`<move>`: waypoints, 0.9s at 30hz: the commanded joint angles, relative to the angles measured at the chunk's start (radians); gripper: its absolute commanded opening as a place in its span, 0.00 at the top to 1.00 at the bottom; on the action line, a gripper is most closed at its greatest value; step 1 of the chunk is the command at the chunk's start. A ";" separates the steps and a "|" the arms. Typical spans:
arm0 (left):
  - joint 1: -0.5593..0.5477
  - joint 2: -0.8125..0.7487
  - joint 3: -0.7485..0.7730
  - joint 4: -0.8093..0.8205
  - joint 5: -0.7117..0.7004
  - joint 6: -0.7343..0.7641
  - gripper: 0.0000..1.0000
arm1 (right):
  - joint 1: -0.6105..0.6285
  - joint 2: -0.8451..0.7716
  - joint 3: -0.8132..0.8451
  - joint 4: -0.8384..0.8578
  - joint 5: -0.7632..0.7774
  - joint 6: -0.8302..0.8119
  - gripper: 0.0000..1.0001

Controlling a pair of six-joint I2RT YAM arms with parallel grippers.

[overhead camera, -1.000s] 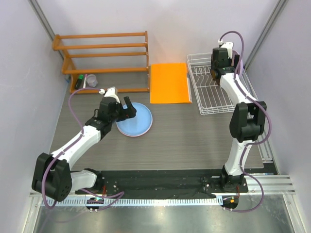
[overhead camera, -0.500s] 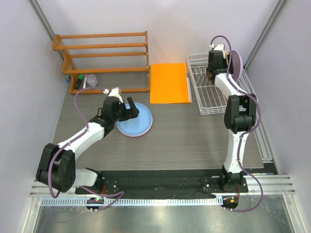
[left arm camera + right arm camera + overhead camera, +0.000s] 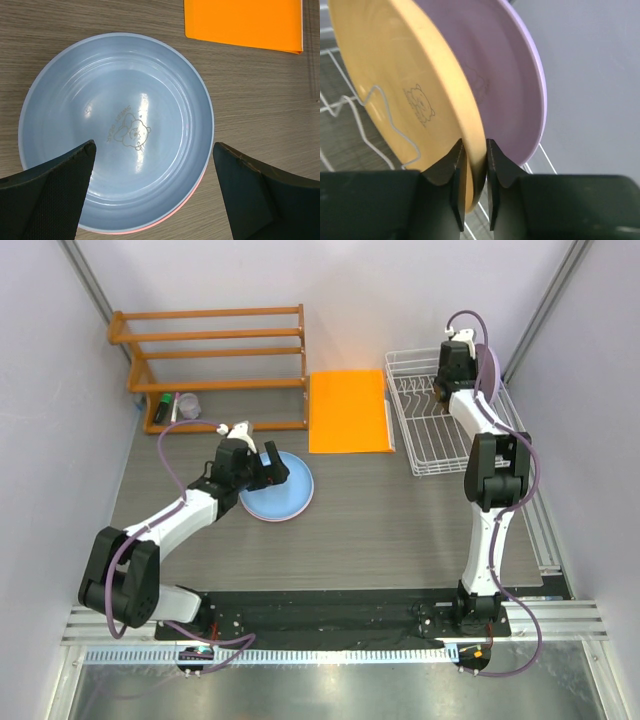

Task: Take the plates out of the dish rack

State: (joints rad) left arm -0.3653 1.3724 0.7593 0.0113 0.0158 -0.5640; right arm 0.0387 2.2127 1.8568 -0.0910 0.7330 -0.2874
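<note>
The white wire dish rack (image 3: 440,435) stands at the back right. My right gripper (image 3: 475,146) reaches into its far end (image 3: 453,368) and is shut on the rim of the pale orange-yellow plate (image 3: 395,75), which stands upright between the tines. The lavender plate (image 3: 507,75) stands just behind it. On the table to the left, the light blue plate (image 3: 117,130) lies flat on the pink plate (image 3: 152,226), of which only a rim sliver shows. My left gripper (image 3: 154,144) hovers open above this stack (image 3: 278,487), holding nothing.
An orange mat (image 3: 349,412) lies between the stacked plates and the rack. An orange wooden slatted shelf (image 3: 215,350) stands at the back left, with a green marker (image 3: 162,408) and a small cup (image 3: 187,405) under it. Walls close in on both sides.
My right gripper has shut on the orange-yellow plate's rim at the rack's far end. The left gripper stays open over the blue plate, barely shifted.
</note>
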 commanded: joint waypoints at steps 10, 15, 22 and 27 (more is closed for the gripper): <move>0.002 0.014 0.038 0.047 0.026 0.009 0.00 | 0.026 -0.044 0.019 0.072 0.032 -0.033 0.99; 0.002 0.004 0.038 0.036 0.016 0.015 0.00 | 0.055 -0.119 -0.083 0.249 0.167 -0.120 0.99; 0.002 -0.018 0.029 0.026 0.015 0.012 0.01 | 0.070 -0.203 -0.160 0.364 0.266 -0.200 0.99; 0.002 -0.036 0.028 0.021 0.021 0.009 0.01 | 0.075 -0.274 -0.220 0.381 0.255 -0.177 0.99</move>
State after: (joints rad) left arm -0.3653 1.3808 0.7647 0.0105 0.0235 -0.5644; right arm 0.1184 2.0800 1.6527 0.1638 0.9024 -0.4484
